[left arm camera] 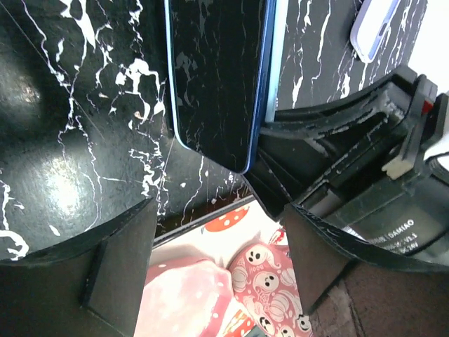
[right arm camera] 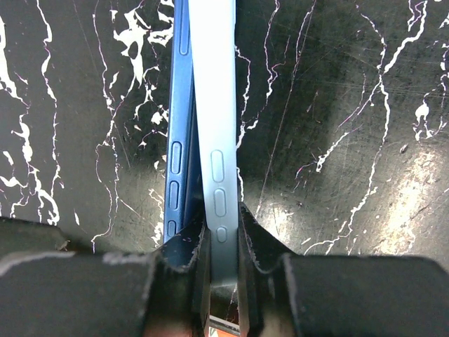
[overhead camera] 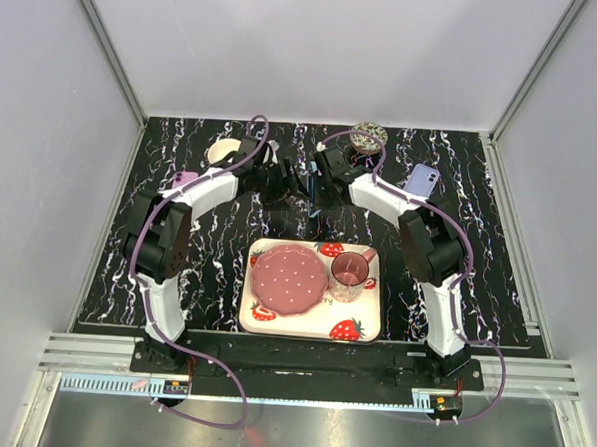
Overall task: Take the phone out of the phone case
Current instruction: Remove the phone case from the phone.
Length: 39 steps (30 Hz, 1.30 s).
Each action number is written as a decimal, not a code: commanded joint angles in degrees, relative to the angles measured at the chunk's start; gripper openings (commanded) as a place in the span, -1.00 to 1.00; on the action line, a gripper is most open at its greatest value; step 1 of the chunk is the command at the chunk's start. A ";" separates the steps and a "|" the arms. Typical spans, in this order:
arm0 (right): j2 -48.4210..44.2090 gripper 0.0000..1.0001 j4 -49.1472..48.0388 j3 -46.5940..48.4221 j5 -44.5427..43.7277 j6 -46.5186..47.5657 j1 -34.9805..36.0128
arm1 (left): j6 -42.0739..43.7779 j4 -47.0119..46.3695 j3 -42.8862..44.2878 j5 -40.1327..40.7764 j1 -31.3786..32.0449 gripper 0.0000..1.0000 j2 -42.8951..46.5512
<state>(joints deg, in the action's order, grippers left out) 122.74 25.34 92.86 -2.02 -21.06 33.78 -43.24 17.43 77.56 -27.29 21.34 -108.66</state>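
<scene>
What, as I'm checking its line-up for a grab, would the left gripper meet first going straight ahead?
Probably the dark-blue phone, held with the phone case in the right gripper; it lies dead ahead of the open left gripper. Depth is unclear.

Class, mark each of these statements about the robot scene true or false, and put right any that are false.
1. The right gripper is shut on the light blue phone case. True.
2. The left gripper grips the blue phone. False: its fingers stand wide apart and hold nothing.
3. A lilac phone lies on the table, apart from both grippers. True.
4. The cup stands on the bare table. False: it stands on the tray, beside the pink plate.
</scene>
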 commanded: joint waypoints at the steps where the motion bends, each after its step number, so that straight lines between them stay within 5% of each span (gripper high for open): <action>1: 1.10 -1.00 9.46 -3.12 5.01 0.40 3.31 | 0.00 -0.82 4.79 3.91 0.54 0.48 -1.46; 12: 0.13 -1.00 10.60 -2.24 5.36 0.41 3.57 | 3.08 3.40 12.79 6.90 1.60 0.37 -8.67; 26: 0.49 -1.00 11.22 -0.75 6.68 0.05 3.93 | 2.02 0.41 12.17 8.13 2.83 0.33 -12.01; 34: -0.39 -1.00 12.89 1.44 6.24 0.49 4.54 | 8.08 11.47 19.73 19.55 5.20 0.26 -17.37; 39: -1.62 -1.00 13.24 1.89 5.98 0.49 4.63 | 8.96 15.52 21.23 26.82 6.25 0.01 -17.64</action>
<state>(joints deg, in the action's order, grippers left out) 122.43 29.21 93.95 -0.99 -22.46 34.61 -37.04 29.21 97.43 -14.83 25.69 -122.54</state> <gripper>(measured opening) 0.193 0.541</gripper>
